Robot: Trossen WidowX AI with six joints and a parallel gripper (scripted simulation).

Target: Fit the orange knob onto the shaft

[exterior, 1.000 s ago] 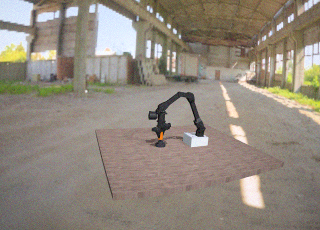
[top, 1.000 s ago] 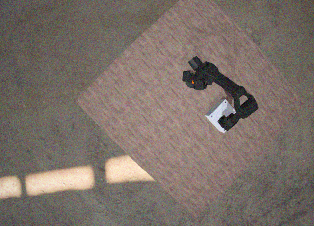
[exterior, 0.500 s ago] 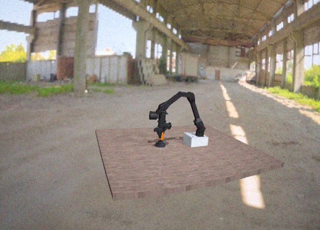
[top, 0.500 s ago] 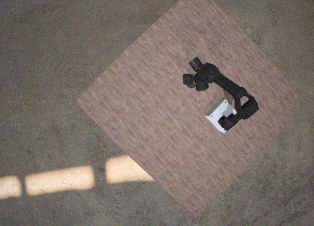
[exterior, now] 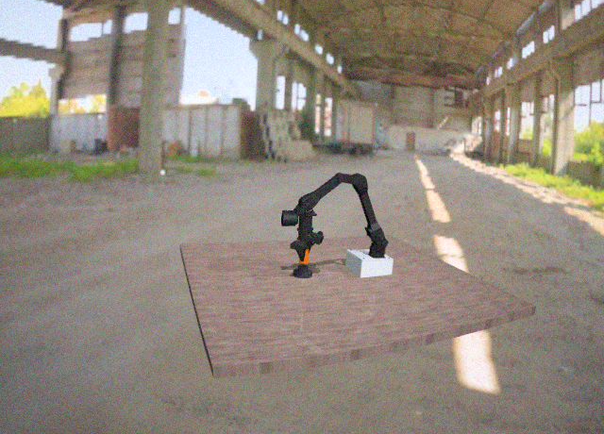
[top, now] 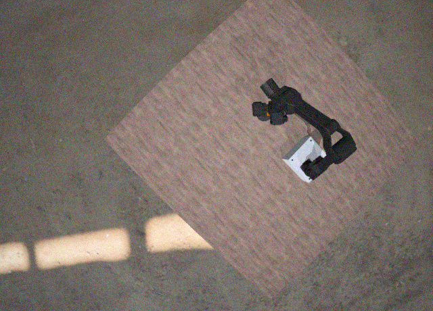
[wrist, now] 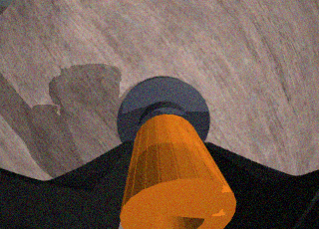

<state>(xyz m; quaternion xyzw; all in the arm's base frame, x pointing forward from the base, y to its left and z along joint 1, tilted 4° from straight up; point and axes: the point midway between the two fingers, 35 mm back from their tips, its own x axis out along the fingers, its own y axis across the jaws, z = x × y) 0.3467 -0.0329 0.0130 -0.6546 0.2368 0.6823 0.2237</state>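
The orange knob (top: 268, 114) (exterior: 305, 257) (wrist: 169, 164) is a tapered cylinder, held upright. My gripper (exterior: 304, 258) (wrist: 167, 149) is shut on it, with a black finger on each side. The round dark pedestal (exterior: 303, 272) (wrist: 161, 87) stands on the table directly below the knob. In the exterior view the knob's lower end is just above the pedestal's wide base. A dark raised ring shows beside the knob's lower end in the wrist view. The shaft's flat side is hidden, and I cannot tell how far the shaft is inside the knob.
The white box (top: 301, 150) (exterior: 377, 266) under the arm's base stands to the right of the pedestal in the exterior view. The arm arches from it over to the pedestal. The square wooden table (top: 210, 161) (exterior: 341, 317) carries them both.
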